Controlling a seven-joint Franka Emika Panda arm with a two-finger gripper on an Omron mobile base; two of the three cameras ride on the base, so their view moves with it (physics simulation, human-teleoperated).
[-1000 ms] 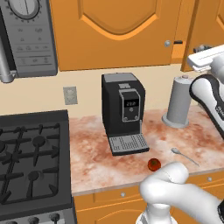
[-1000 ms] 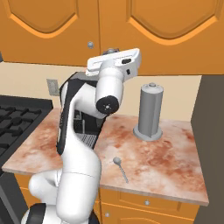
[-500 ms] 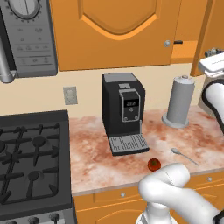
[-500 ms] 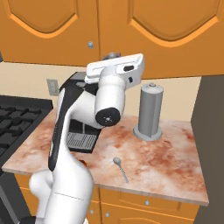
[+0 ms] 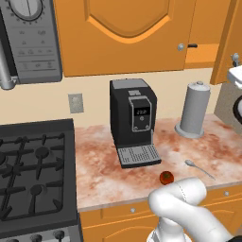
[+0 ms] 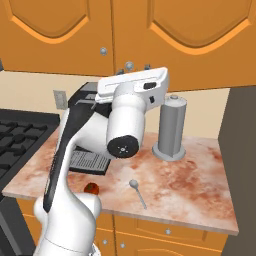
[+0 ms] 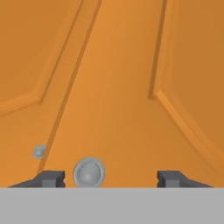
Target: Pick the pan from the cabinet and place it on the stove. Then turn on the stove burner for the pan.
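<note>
Gripper (image 7: 108,178) spread wide, holding nothing | your fingers face the cabinet (image 7: 118,87) doors, knob (image 7: 89,173) just inside the left fingertip (image 7: 50,178), off-centre, so I'd guess shift toward it | pan's handle is visible in the cabinet, right door partly open | stove (image 5: 33,175) sits at the counter's (image 5: 104,175) left edge

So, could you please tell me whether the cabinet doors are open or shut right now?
The right one is partly open, the left one shut. The right cabinet door stands out from the left, the pincer open just before a round knob, not yet gripping it.
</note>
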